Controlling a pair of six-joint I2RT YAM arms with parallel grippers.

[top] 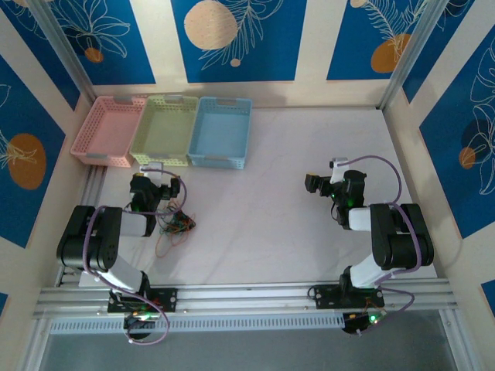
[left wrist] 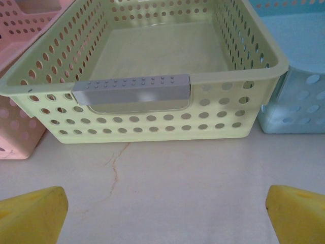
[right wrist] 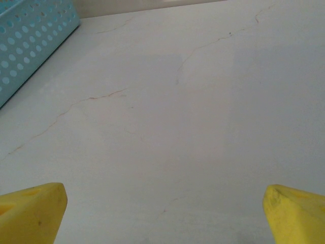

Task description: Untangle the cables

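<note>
Thin black, orange-red, brown cables lying tangled on white desk by left arm. Gaping apart, empty: left hand, right hand. Pre-grasp step; next needing left hand over tangle.

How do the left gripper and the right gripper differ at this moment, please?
The left gripper faces the green basket from close by; the right gripper faces bare table, with the blue basket at the left edge of its wrist view. The cables lie near the left gripper and far from the right gripper. Shared: both are open, have yellow fingertips and hold nothing.
</note>
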